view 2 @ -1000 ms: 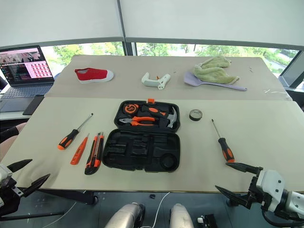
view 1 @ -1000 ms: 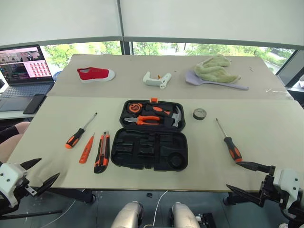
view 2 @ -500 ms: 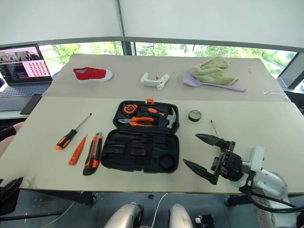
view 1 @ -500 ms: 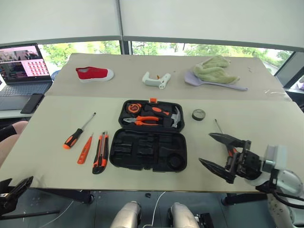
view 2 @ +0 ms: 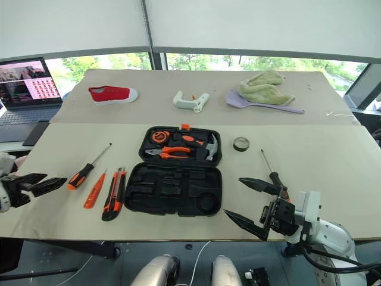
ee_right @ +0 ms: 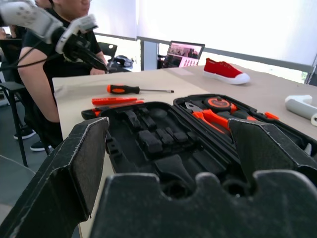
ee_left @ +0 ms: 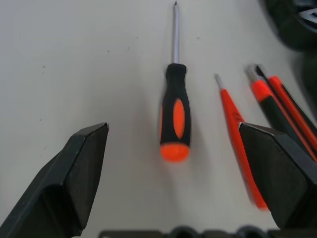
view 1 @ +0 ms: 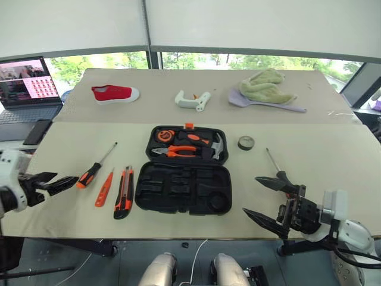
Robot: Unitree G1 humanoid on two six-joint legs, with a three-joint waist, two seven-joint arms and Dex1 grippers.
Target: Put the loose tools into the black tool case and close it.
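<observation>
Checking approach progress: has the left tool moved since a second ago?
Yes. The left tool has come up and forward from below the table edge, toward the left screwdriver.

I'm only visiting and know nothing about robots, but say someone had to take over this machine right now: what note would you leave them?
Left claw: open, empty, lined up on the left screwdriver.
Right claw: open, empty, above the table's near edge, just right of the black tool case.
Case lies open on the table; its near half has bare recesses, its far half holds pliers and hammer.
Loose on the table: tester screwdriver and utility knife left of the case, tape roll and second screwdriver on its right.
Done: nothing packed.
Left: pack all five tools, then close the case.
</observation>
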